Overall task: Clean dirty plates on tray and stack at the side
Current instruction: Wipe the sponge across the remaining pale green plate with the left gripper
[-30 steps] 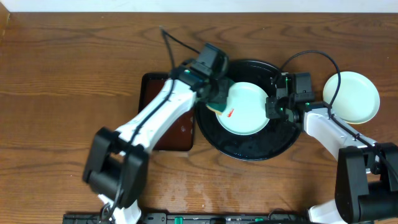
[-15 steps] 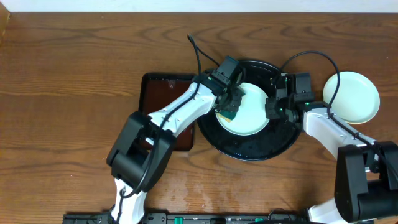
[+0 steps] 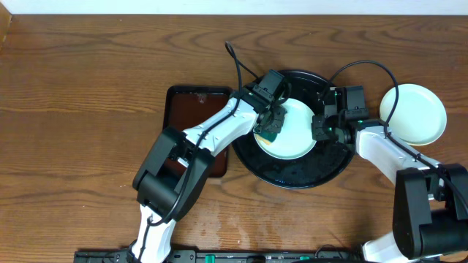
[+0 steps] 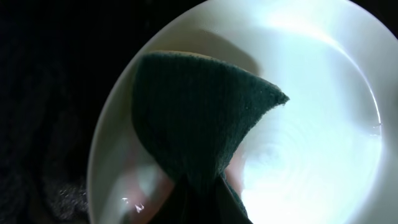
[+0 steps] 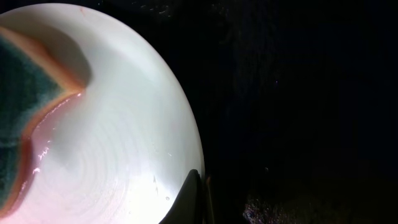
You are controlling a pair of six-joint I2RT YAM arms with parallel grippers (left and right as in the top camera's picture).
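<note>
The left gripper point(image 3: 272, 127), jaws clenched on the blue-green sponge point(image 4: 199, 130), had advanced onto the round glossy mint-white plate point(image 3: 296, 136), covering its red smear for wiping, while the right gripper point(image 3: 319, 128) clamped its rim.

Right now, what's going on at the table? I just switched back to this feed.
The left gripper holds a green sponge pressed onto the mint-white plate, which sits in the black tray. The right gripper pinches that plate's right rim, apparently steadying it. The right wrist view shows a pinkish wet smear along the sponge's edge, so the wiping looks unfinished. A second plate sits on the tabletop to the right of the tray. A brown rectangular tray lies to its left.
</note>
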